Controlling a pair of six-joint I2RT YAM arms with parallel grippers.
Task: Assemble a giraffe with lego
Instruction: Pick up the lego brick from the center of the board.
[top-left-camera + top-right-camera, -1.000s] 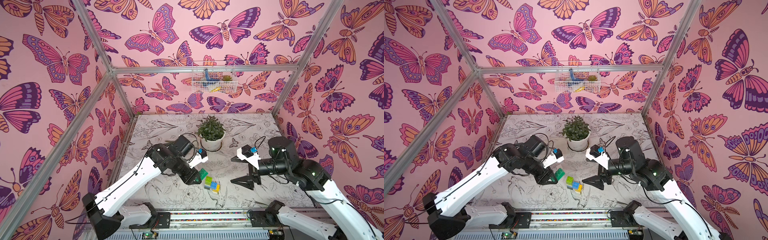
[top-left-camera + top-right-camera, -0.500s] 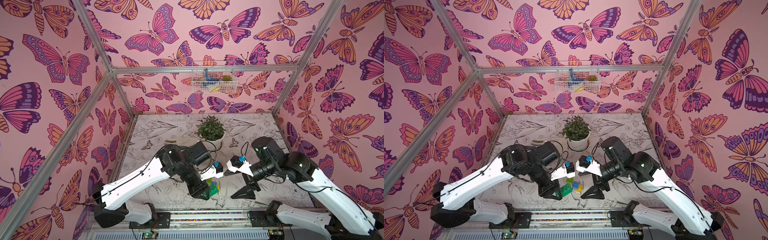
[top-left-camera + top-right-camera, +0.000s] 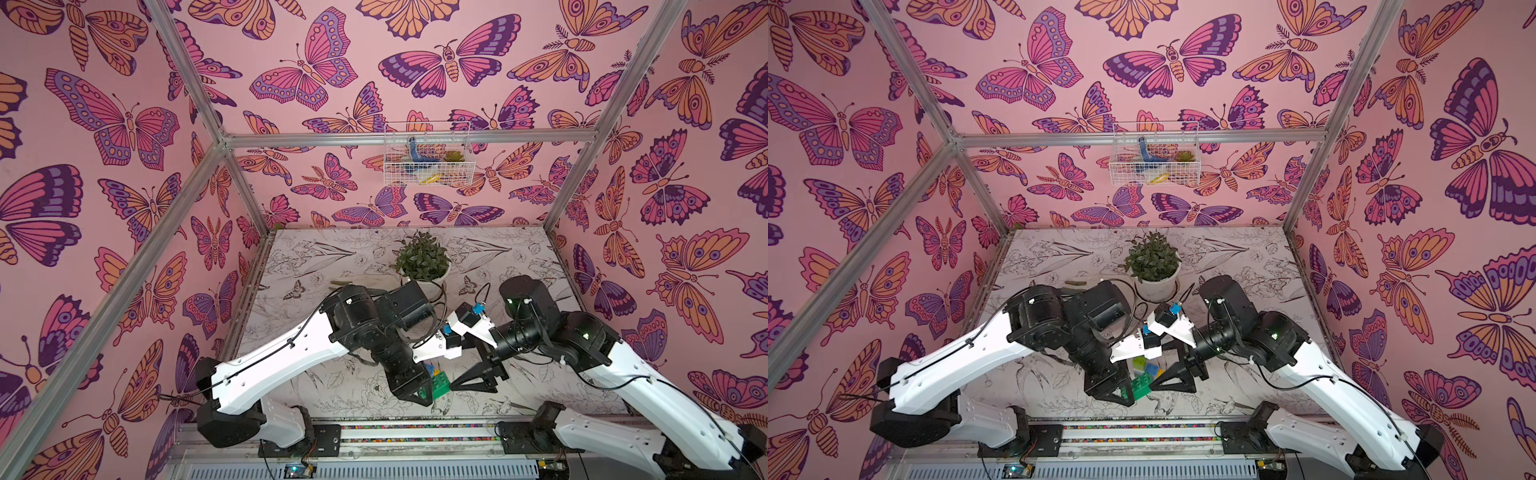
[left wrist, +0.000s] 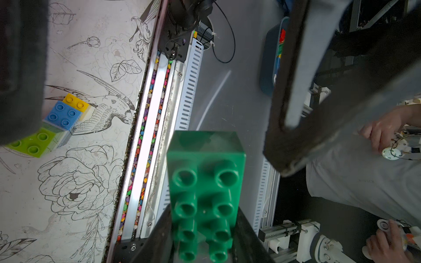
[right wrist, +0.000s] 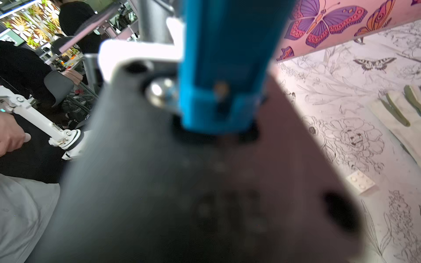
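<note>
Overhead, in both top views, the left gripper (image 3: 426,392) is clamped on a dark green brick (image 3: 440,382) near the front of the table (image 3: 332,257), close to the front rail (image 3: 374,433). The right gripper (image 3: 465,380) faces it from just beside, its fingers spread, with nothing that I can make out between them. Behind the two grippers, half hidden by the wrist housings, lies a cluster of small bricks (image 3: 1151,370), lime, blue and yellow. A potted plant (image 3: 1152,259) stands further back, well apart.

Closer, the left wrist view shows what the top views cannot. The dark green brick (image 4: 205,177) is a long one, two rows of four studs, with the studs turned toward the camera. Its rear end is pinched between the black jaws. Its long axis runs in line with them, and the free end points away from the wrist, out over the rail (image 4: 145,136). The cluster of small bricks (image 4: 60,115) rests studs-up on the table beside a drawn bird; whether they are joined I cannot tell. One black finger of the right gripper, with a grey pad (image 4: 295,91), looms near the brick without touching it.

Lastly, the right wrist view is mostly filled by a blurred dark body with a blue part (image 5: 227,68), and the right gripper's own jaws cannot be made out there. Only this view clearly shows a square white brick (image 5: 361,183) with four studs, lying flat and alone on the table.
</note>
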